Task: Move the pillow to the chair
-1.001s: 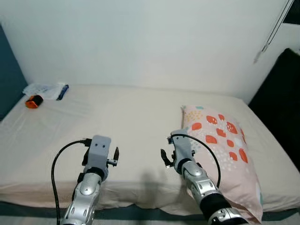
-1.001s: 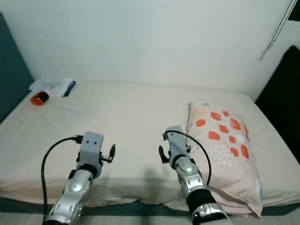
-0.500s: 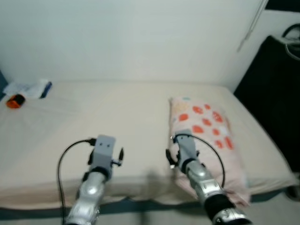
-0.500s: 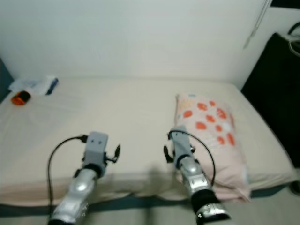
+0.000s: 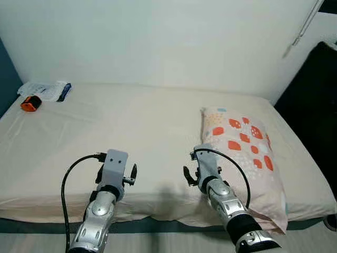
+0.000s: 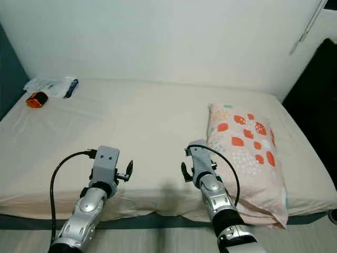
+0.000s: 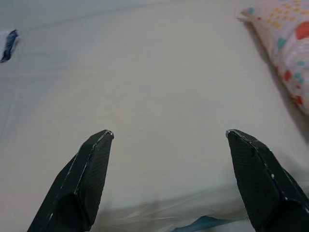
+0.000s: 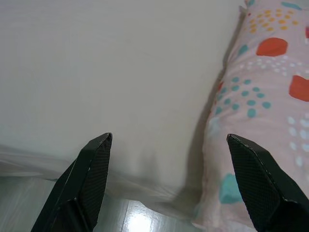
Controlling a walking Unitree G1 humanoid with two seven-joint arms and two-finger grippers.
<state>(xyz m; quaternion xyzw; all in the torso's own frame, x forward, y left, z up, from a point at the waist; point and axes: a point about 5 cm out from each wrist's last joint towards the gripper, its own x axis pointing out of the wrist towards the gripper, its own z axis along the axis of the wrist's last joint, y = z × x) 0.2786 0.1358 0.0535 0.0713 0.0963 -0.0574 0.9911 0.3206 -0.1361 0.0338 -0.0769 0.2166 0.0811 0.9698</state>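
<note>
Swung back left since half a second ago — camera motion, not the things; pillow (image 5: pixel 243 158) unmoved on bed (image 5: pixel 105 137), right side. Approach only, nothing grasped. Left gripper (image 7: pixel 169 181) and right gripper (image 8: pixel 169 181) both spread wide, empty. Right wrist view catches the pillow's near edge just beside one finger (image 8: pixel 258 181) — head views hide that gap.

Bright, even light; sharp focus; soft shadows.

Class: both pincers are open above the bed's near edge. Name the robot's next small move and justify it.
Probably shift the right pincer rightward onto the pillow: the pillow lies just beside it, ungrasped, while the left pincer faces bare bed.
</note>
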